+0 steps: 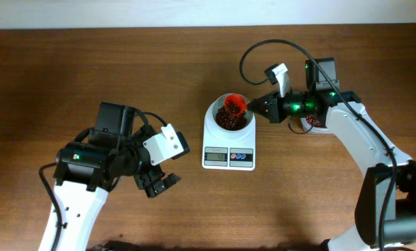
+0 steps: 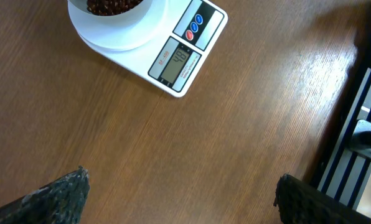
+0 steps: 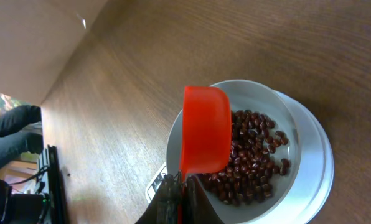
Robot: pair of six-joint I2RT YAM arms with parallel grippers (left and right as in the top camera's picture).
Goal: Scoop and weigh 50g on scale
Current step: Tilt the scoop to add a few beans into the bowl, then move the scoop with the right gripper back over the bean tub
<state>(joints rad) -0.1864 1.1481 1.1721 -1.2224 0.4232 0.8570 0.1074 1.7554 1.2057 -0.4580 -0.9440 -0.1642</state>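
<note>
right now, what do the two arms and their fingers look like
Both arms have white links and black joint housings. The left arm carries a white camera block at the wrist; its fingers are black with rough, speckled pads. The right arm shows green lights and a black cable looping over its wrist.

Slightly glossy wood-grain table [image 1: 54, 70] — smooth, glossy plastic scale [image 1: 228, 157] — shiny plastic scoop [image 3: 205, 127].
</note>
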